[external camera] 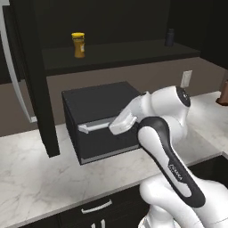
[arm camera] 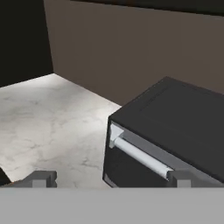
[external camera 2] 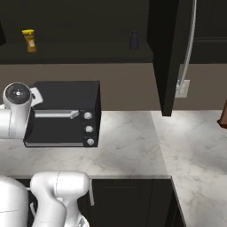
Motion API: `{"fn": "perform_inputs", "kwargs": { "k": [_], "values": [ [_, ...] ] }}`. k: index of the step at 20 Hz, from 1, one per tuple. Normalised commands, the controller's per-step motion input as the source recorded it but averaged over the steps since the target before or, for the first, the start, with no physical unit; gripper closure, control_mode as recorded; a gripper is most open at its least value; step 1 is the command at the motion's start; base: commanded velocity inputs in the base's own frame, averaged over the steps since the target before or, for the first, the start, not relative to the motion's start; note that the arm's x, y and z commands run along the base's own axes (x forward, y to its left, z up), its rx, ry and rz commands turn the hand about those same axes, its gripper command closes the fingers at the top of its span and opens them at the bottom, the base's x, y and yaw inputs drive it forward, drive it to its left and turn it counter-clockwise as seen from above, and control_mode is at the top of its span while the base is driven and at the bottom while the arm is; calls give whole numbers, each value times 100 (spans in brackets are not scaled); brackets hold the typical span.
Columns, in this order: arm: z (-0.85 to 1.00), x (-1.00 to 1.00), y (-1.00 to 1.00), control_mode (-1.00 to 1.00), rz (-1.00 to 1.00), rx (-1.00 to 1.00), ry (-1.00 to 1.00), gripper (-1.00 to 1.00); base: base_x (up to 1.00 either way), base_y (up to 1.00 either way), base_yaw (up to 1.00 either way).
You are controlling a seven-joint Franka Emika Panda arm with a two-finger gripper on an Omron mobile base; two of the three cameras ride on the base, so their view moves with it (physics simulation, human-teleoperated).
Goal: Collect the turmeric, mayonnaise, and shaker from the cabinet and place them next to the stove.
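Observation:
The turmeric, an orange jar with a yellow lid, stands at the left of the dark shelf in the open cabinet. The slim dark shaker stands further right on the same shelf. The mayonnaise and the stove are out of view. My gripper is open, its fingertips wide apart with nothing between them. It hangs low over the marble counter, in front of the toaster oven, well below the shelf.
A black toaster oven with a silver handle sits on the marble counter under the shelf. The open cabinet doors hang down at both sides. A brown object stands far right.

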Motion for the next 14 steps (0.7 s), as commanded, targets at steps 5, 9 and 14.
{"fn": "perform_inputs", "kwargs": {
  "k": [5,9,14],
  "values": [
    [83,0,0,-100,-10,0,0,-100,0,0,0],
    [62,0,0,-100,-12,0,-3,-100,0,0,0],
    [44,0,0,-100,-12,6,-6,-100,0,0,0]
  ]
}}
